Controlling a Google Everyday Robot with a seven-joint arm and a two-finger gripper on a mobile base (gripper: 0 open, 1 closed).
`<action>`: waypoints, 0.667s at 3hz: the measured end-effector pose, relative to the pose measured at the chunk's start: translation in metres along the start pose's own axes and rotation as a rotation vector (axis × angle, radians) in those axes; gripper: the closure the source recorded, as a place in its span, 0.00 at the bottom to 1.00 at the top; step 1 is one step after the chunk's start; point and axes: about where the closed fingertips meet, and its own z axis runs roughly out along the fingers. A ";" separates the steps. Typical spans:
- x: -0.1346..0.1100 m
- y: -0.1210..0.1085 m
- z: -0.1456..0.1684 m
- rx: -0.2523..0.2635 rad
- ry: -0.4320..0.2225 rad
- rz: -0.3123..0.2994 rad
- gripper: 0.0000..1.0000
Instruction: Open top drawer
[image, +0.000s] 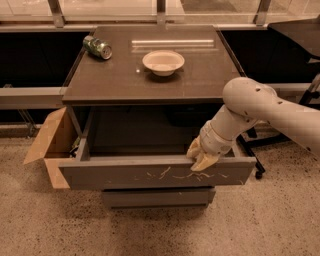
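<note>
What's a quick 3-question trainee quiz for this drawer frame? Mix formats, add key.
1. True or false: the top drawer stands pulled out.
2. Where is the gripper? A) beside the cardboard box; B) at the drawer front's top edge, right of centre; C) below the lowest drawer.
3. Fill in: the can lies to the ___ of the bowl in the camera view.
Key: 1 true; 2 B; 3 left.
</note>
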 end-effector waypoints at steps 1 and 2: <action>0.000 0.000 0.000 0.000 0.000 0.000 0.26; 0.000 0.000 0.000 0.000 0.000 0.000 0.05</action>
